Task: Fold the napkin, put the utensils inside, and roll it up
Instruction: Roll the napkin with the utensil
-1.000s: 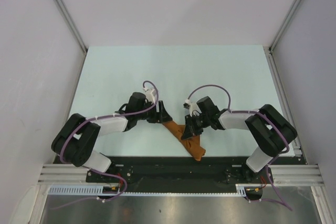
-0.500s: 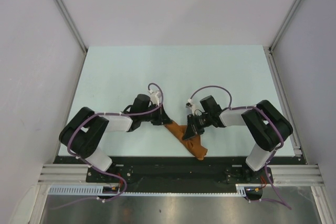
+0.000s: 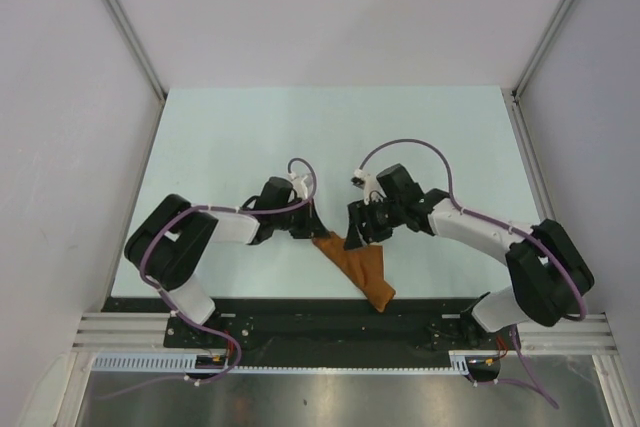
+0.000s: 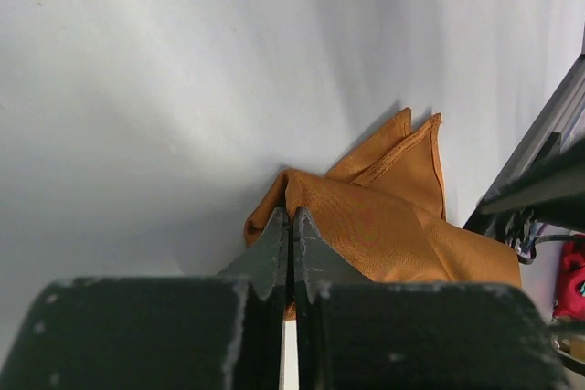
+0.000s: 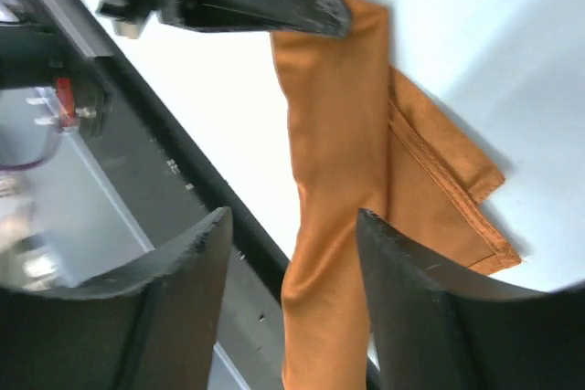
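The rust-orange napkin point(image 3: 360, 265) lies bunched and partly folded near the table's front edge, its lower tip reaching the black rail. My left gripper point(image 3: 312, 233) is shut on the napkin's left end; in the left wrist view its tips point(image 4: 291, 218) pinch a fold of the napkin point(image 4: 384, 226). My right gripper point(image 3: 356, 235) hovers over the napkin's top edge. In the right wrist view it point(image 5: 292, 230) stands open, a strip of the napkin point(image 5: 334, 171) running between its fingers point(image 5: 206, 253) without being clamped. The utensils are out of view.
A black rail point(image 3: 300, 312) runs along the table's near edge, just below the napkin, with the arm bases on it. Grey walls and metal frame posts point(image 3: 120, 22) close in the pale table point(image 3: 330, 137) on three sides.
The left gripper closed on the napkin's left end. The right gripper opened, let go of the napkin and drew back a little, its elbow swinging right. The napkin spread out flatter.
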`<state>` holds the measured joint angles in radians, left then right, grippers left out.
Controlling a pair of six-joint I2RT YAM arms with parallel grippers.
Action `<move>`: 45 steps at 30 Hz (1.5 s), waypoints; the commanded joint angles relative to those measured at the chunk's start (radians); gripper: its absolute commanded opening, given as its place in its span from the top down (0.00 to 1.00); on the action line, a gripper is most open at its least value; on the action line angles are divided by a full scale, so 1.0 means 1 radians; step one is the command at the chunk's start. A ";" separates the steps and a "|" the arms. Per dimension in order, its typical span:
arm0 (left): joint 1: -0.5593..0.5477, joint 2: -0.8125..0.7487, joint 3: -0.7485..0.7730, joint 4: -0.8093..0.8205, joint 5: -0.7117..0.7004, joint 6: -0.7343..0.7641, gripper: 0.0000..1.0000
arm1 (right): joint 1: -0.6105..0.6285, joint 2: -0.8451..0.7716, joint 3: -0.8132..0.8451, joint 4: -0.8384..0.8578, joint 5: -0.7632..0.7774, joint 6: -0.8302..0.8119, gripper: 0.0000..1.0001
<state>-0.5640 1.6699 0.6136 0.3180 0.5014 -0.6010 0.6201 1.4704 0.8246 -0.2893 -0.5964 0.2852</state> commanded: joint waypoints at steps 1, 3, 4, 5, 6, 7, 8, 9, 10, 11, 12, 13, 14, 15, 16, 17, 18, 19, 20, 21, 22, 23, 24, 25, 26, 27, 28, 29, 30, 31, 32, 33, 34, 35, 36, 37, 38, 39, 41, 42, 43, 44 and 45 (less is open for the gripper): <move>-0.010 0.025 0.041 -0.042 -0.008 0.021 1.00 | 0.196 -0.055 0.080 -0.122 0.343 -0.023 0.37; -0.010 0.031 0.052 -0.053 -0.014 0.015 1.00 | 0.315 -0.048 0.088 -0.125 0.531 -0.009 0.36; -0.010 0.037 0.058 -0.062 -0.014 0.017 1.00 | 0.352 -0.039 0.090 -0.123 0.591 -0.006 0.36; -0.010 0.040 0.060 -0.065 -0.015 0.014 1.00 | 0.393 -0.032 0.093 -0.117 0.715 -0.003 0.36; -0.010 0.040 0.061 -0.066 -0.014 0.012 1.00 | 0.449 -0.024 0.097 -0.110 0.763 0.000 0.37; -0.010 0.044 0.063 -0.071 -0.015 0.012 1.00 | 0.476 0.000 0.103 -0.109 0.806 0.002 0.38; -0.010 0.044 0.064 -0.073 -0.017 0.012 1.00 | 0.498 0.013 0.114 -0.108 0.878 0.002 0.38; -0.010 0.045 0.066 -0.074 -0.015 0.012 1.00 | 0.538 0.025 0.120 -0.111 0.906 -0.007 0.39; -0.010 0.044 0.067 -0.079 -0.015 0.012 1.00 | 0.552 0.040 0.123 -0.110 0.937 -0.015 0.39; -0.008 0.044 0.069 -0.080 -0.015 0.013 1.00 | 0.563 0.068 0.130 -0.108 0.948 -0.021 0.40; -0.008 0.045 0.069 -0.082 -0.014 0.013 1.00 | 0.573 0.085 0.137 -0.105 0.951 -0.033 0.40; -0.008 0.045 0.072 -0.083 -0.015 0.015 1.00 | 0.581 0.100 0.140 -0.105 0.957 -0.037 0.41; -0.010 0.044 0.071 -0.082 -0.014 0.015 1.00 | 0.586 0.129 0.142 -0.105 0.968 -0.041 0.41; -0.010 0.044 0.074 -0.086 -0.014 0.015 1.00 | 0.590 0.139 0.143 -0.105 0.978 -0.044 0.41; -0.010 0.044 0.074 -0.085 -0.014 0.015 1.00 | 0.596 0.148 0.145 -0.106 1.000 -0.053 0.41; -0.008 0.044 0.075 -0.086 -0.012 0.015 1.00 | 0.599 0.162 0.142 -0.105 1.011 -0.058 0.41; -0.010 0.044 0.075 -0.086 -0.014 0.017 1.00 | 0.601 0.168 0.142 -0.105 1.018 -0.063 0.41; -0.008 0.045 0.077 -0.088 -0.014 0.017 1.00 | 0.601 0.174 0.140 -0.105 1.032 -0.072 0.41; -0.010 0.047 0.077 -0.086 -0.009 0.017 1.00 | 0.602 0.179 0.140 -0.105 1.043 -0.076 0.41; -0.008 0.048 0.078 -0.086 -0.008 0.018 1.00 | 0.602 0.189 0.139 -0.103 1.049 -0.080 0.41; -0.010 0.050 0.081 -0.086 -0.006 0.018 1.00 | 0.602 0.194 0.137 -0.105 1.061 -0.086 0.41; -0.010 0.050 0.083 -0.088 -0.006 0.018 1.00 | 0.604 0.199 0.136 -0.100 1.063 -0.090 0.41; -0.008 0.050 0.084 -0.085 -0.003 0.020 1.00 | 0.601 0.208 0.134 -0.100 1.061 -0.092 0.41; -0.008 0.050 0.084 -0.085 0.002 0.021 1.00 | 0.601 0.211 0.127 -0.099 1.055 -0.093 0.40; -0.008 0.050 0.084 -0.082 0.006 0.023 1.00 | 0.596 0.218 0.123 -0.094 1.046 -0.095 0.41; -0.010 0.048 0.084 -0.076 0.008 0.024 1.00 | 0.592 0.222 0.120 -0.093 1.034 -0.092 0.41; -0.010 0.047 0.086 -0.071 0.014 0.026 1.00 | 0.586 0.234 0.116 -0.093 1.005 -0.089 0.41; -0.010 0.045 0.086 -0.069 0.022 0.027 1.00 | 0.581 0.238 0.107 -0.087 0.988 -0.084 0.41; -0.010 0.045 0.086 -0.060 0.028 0.027 1.00 | 0.564 0.240 0.100 -0.083 0.969 -0.078 0.42; -0.008 0.044 0.087 -0.057 0.031 0.029 1.00 | 0.557 0.245 0.094 -0.082 0.927 -0.075 0.43; -0.010 0.042 0.089 -0.053 0.037 0.029 0.99 | 0.546 0.248 0.079 -0.073 0.902 -0.072 0.45; -0.010 0.040 0.089 -0.050 0.038 0.029 0.96 | 0.524 0.248 0.073 -0.068 0.877 -0.067 0.47; -0.010 0.040 0.094 -0.048 0.042 0.029 0.94 | 0.515 0.248 0.065 -0.065 0.826 -0.064 0.51; -0.010 0.037 0.095 -0.048 0.042 0.030 0.91 | 0.504 0.248 0.059 -0.059 0.799 -0.061 0.58; -0.010 0.034 0.095 -0.051 0.043 0.030 0.84 | 0.495 0.248 0.047 -0.056 0.773 -0.060 0.61; -0.008 0.030 0.103 -0.054 0.037 0.033 0.80 | 0.475 0.248 0.041 -0.054 0.721 -0.057 0.65; -0.007 0.019 0.107 -0.060 0.031 0.036 0.75 | 0.468 0.246 0.036 -0.050 0.695 -0.057 0.72; -0.004 0.011 0.112 -0.075 0.014 0.038 0.67 | 0.460 0.246 0.027 -0.047 0.669 -0.057 0.76; 0.009 -0.015 0.118 -0.088 -0.003 0.044 0.60 | 0.441 0.235 0.022 -0.039 0.606 -0.055 0.85; 0.015 -0.024 0.118 -0.095 -0.014 0.046 0.55 | 0.434 0.231 0.021 -0.036 0.540 -0.054 0.87; 0.021 -0.035 0.115 -0.100 -0.018 0.050 0.53 | 0.423 0.226 0.022 -0.034 0.509 -0.054 0.88; 0.035 -0.045 0.112 -0.103 -0.023 0.053 0.50 | 0.415 0.214 0.022 -0.031 0.480 -0.052 0.91; 0.042 -0.065 0.106 -0.111 -0.030 0.055 0.45 | 0.408 0.208 0.024 -0.028 0.453 -0.050 0.93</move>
<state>-0.5541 1.6817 0.7033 0.2276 0.5011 -0.5751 1.0439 1.6325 0.9031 -0.3195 0.1139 0.2050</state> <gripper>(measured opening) 0.483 0.127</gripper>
